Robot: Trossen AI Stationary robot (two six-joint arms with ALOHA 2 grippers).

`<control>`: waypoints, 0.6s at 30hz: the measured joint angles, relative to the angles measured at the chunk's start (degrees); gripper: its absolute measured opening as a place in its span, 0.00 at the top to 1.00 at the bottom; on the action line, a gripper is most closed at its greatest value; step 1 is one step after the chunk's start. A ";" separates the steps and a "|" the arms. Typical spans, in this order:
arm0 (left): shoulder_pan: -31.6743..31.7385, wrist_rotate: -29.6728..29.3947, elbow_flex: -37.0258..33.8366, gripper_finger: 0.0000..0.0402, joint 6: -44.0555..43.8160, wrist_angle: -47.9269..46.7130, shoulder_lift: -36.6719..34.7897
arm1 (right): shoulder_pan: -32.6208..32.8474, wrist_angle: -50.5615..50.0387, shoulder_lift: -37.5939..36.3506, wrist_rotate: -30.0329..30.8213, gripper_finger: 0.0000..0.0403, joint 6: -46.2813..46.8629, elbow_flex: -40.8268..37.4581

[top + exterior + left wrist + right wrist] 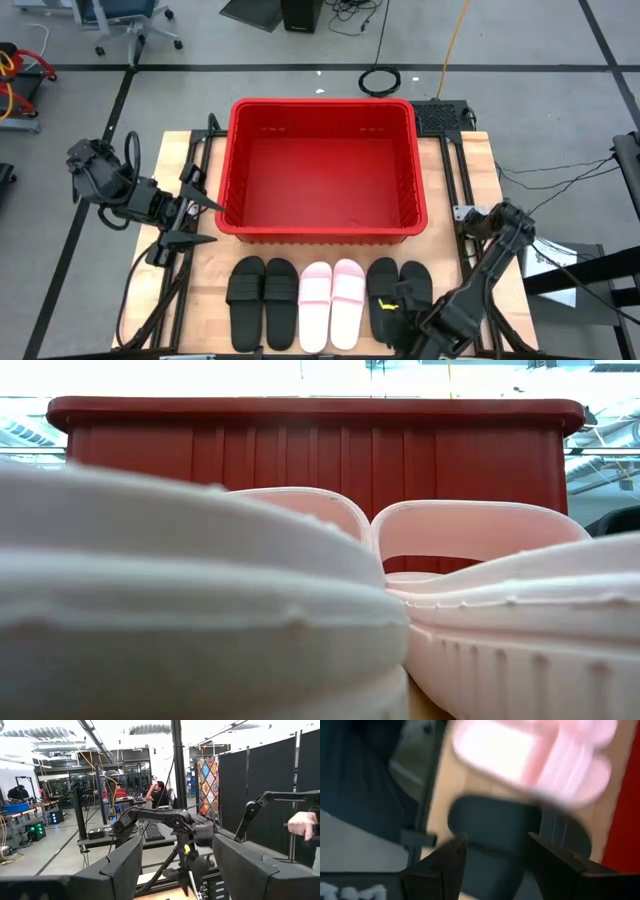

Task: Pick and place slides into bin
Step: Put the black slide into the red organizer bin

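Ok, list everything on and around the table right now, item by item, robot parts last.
Bin: one, red, at the table's far middle, nothing visible inside.
Black slides, left pair: two, side by side on the table in front of the bin.
Pink slides: two, pale pink, in the middle of the row; they fill the low view.
Black slides, right pair: two, at the row's right end, partly under the right arm.
Table: one, light wood with a black frame.
People: two, far off in the room behind; another person's hand shows at the edge of the left wrist view.
Left tool: open, off the bin's left side, holding nothing.
Right tool: open, low over a black slide of the right pair.
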 joint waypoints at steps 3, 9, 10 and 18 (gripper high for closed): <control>0.00 0.00 0.00 0.38 0.00 -0.02 0.02 | 0.00 -5.45 1.75 -2.93 0.52 5.08 -0.03; 0.00 -0.02 0.00 0.38 0.00 -0.98 0.02 | 0.09 -6.83 3.85 -7.42 0.52 9.27 -3.39; 0.00 -0.02 0.00 0.38 -0.02 -1.14 0.02 | 0.17 -6.85 3.96 -7.36 0.52 9.66 -4.38; 0.00 -0.04 0.00 0.38 -0.96 -1.56 0.02 | 0.52 -6.88 3.80 -7.55 0.52 13.81 -14.41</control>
